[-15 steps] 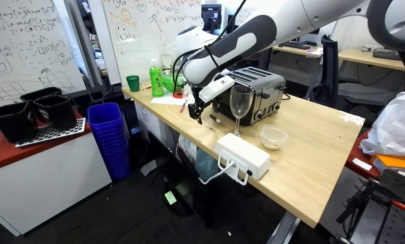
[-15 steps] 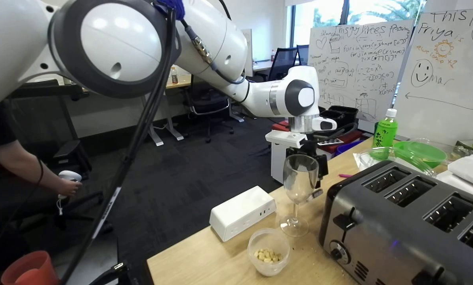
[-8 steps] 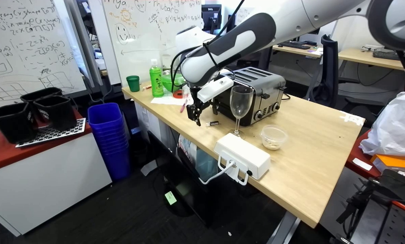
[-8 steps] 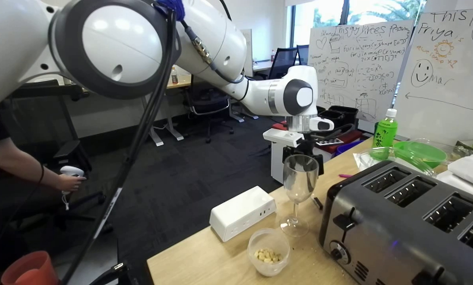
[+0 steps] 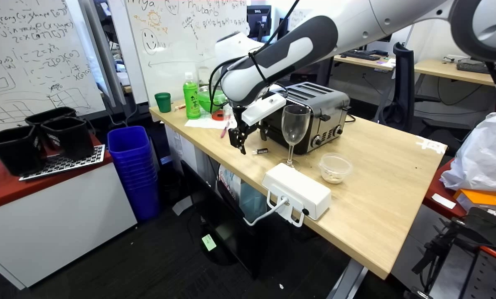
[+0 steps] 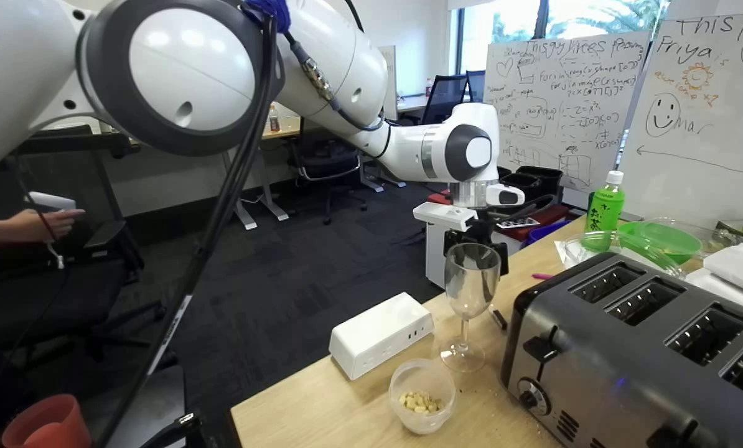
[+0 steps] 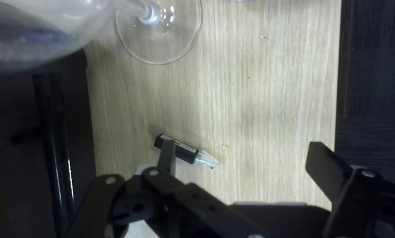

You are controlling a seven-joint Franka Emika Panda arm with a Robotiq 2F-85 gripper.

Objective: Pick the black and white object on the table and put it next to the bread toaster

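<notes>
Wrist view: I hold my gripper over the counter, its two fingers wide apart. The black and white object lies slantwise on the counter, its black body partly masked by one finger, its clear tip pointing into the gap between the two. In an exterior view, the object lies beside the bread toaster and apart from it, between my gripper and a stemmed glass that stands upright. In an exterior view, my gripper appears partly behind the bowl of that glass; a white box and a clear tub of pale pieces stand near its foot.
</notes>
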